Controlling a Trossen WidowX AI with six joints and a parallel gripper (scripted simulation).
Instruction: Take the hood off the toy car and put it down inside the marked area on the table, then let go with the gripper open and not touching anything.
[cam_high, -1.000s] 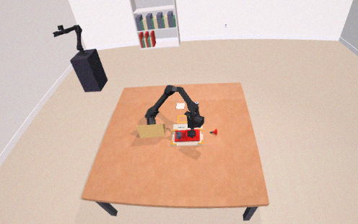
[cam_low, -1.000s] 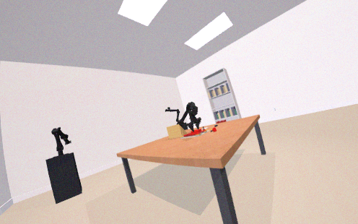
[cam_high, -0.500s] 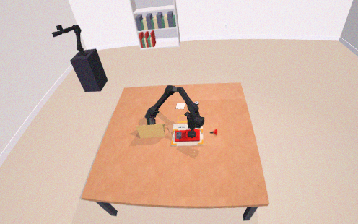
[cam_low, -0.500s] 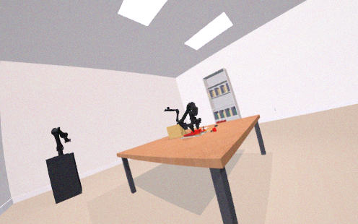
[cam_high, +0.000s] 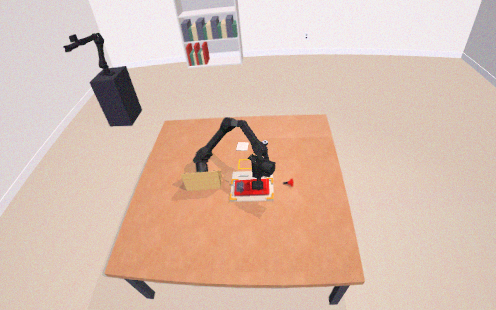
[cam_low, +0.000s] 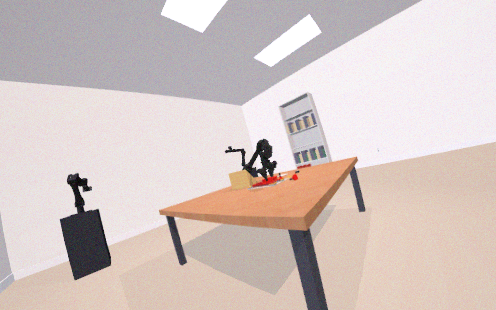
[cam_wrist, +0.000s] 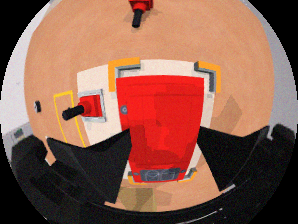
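The red hood of the toy car is squeezed between the fairly wide black gripper fingers (a small red cone is seen far ahead)

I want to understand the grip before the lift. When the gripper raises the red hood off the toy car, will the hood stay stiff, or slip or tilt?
The red hood looks like a flat, smooth panel, so probably stiff and light. The gripper is shut on it near its middle, so it may not tilt much. Its glossy-looking sides could slip.
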